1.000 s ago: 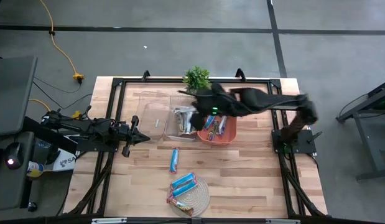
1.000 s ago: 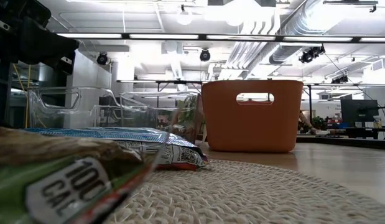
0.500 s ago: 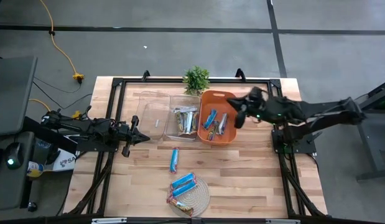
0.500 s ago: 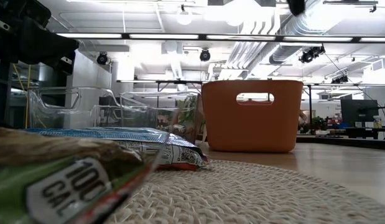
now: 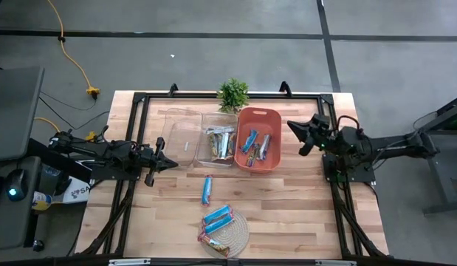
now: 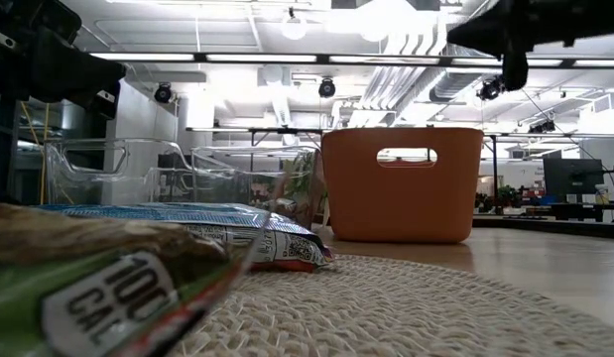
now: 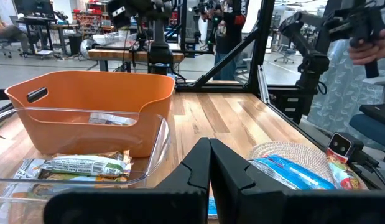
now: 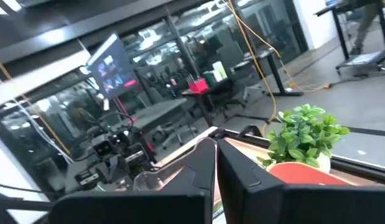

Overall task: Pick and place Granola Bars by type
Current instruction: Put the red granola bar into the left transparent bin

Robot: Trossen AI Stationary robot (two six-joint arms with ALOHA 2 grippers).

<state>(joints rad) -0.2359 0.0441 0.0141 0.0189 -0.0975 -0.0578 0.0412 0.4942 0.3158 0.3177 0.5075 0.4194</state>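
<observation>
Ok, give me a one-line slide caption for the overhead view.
Granola bars sorted into clear bins and orange basket; both pincers, left and right, shut and empty.

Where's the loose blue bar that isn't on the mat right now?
In the high view, the lone blue bar lies on bare table, between the clear bins and the woven mat.

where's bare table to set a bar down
Free: the wood between the orange bin and the right gripper, and left of the lone blue bar. Crowded: the round mat and the clear bins.
</observation>
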